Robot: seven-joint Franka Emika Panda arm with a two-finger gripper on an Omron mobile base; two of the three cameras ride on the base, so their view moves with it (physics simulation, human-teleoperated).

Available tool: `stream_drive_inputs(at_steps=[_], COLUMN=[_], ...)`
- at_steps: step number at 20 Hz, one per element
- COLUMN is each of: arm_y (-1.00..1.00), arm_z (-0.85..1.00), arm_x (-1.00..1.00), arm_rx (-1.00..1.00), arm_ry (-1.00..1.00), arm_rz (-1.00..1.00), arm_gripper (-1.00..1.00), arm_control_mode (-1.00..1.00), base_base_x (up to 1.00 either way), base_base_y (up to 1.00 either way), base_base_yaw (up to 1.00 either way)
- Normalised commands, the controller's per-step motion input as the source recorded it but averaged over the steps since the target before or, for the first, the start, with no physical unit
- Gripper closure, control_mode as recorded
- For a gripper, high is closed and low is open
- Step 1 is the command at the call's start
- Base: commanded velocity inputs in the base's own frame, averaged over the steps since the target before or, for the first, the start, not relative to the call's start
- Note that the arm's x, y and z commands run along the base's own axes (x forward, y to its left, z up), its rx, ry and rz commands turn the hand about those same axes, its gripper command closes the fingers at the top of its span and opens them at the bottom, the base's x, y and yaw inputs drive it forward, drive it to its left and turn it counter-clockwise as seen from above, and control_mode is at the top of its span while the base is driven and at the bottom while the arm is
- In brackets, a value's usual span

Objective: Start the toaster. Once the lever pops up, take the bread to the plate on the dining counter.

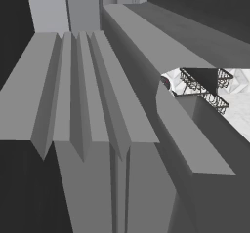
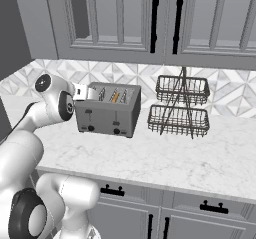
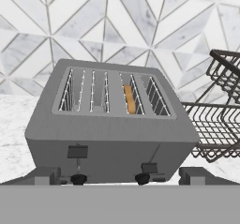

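I see white marble worktop (image 2: 165, 158) with grey veins, on grey cabinets with dark handles. Tiled wall stands behind it. On worktop, toward left, I see grey toaster (image 2: 108, 110) with four slots, standing upright near wall. To right of toaster, apart from it, I see dark wire basket rack (image 2: 180, 106) with two tiers, also standing directly on worktop.

A two-tier black wire basket rack (image 2: 181, 106) stands on the white marble worktop (image 2: 200, 158), at 3 o'clock from centre. Grey wall cabinets (image 2: 165, 20) hang above a diamond-tiled backsplash (image 2: 235, 90). Grey drawers (image 2: 200, 210) sit below.
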Motion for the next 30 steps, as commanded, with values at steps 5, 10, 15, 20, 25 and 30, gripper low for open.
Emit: stream_drive_inputs(at_steps=[5, 10, 15, 20, 25, 30], arm_y=[0.0, 0.0, 0.0, 0.0, 0.0, 0.0], arm_z=[0.0, 0.0, 0.0, 0.0, 0.0, 0.0], arm_x=[0.0, 0.0, 0.0, 0.0, 0.0, 0.0], arm_rx=[0.0, 0.0, 0.0, 0.0, 0.0, 0.0], arm_ry=[0.0, 0.0, 0.0, 0.0, 0.0, 0.0], arm_rz=[0.0, 0.0, 0.0, 0.0, 0.0, 0.0], arm_gripper=[-1.0, -1.0, -1.0, -1.0, -1.0, -1.0], arm_control_mode=[-1.0, -1.0, -1.0, -1.0, -1.0, -1.0], base_base_x=[0.0, 0.0, 0.0, 0.0, 0.0, 0.0], base_base_y=[0.0, 0.0, 0.0, 0.0, 0.0, 0.0], base_base_yaw=[0.0, 0.0, 0.0, 0.0, 0.0, 0.0])
